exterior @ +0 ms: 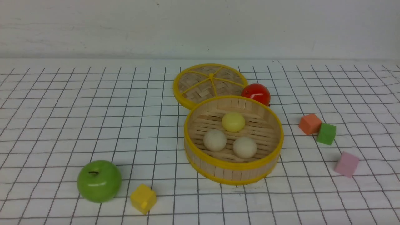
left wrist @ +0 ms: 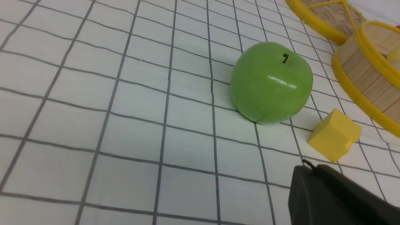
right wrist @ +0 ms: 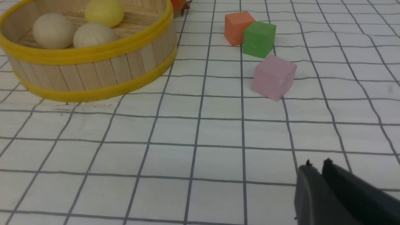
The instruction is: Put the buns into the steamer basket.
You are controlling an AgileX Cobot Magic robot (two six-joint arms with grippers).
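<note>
The steamer basket (exterior: pixel 232 170) stands mid-table with yellow rims and slat walls. Inside it lie the pale yellow bun (exterior: pixel 233 122) at the back and two cream-white buns (exterior: pixel 215 140) (exterior: pixel 245 147) in front. In the right wrist view the basket (right wrist: pixel 93 73) holds the same three buns (right wrist: pixel 53 30) (right wrist: pixel 93 35) (right wrist: pixel 103 13). A part of the basket (left wrist: pixel 368 81) shows in the left wrist view. My left gripper (left wrist: pixel 309 167) is shut and empty, near the yellow cube. My right gripper (right wrist: pixel 317 164) is shut and empty, over bare cloth. Neither arm shows in the front view.
The woven lid (exterior: pixel 210 82) lies behind the basket, a red tomato (exterior: pixel 256 93) beside it. A green apple (exterior: pixel 99 181) and yellow cube (exterior: pixel 143 198) sit front left. Orange (exterior: pixel 309 123), green (exterior: pixel 326 133) and pink (exterior: pixel 347 163) cubes sit right. A checked cloth (exterior: pixel 93 109) covers the table.
</note>
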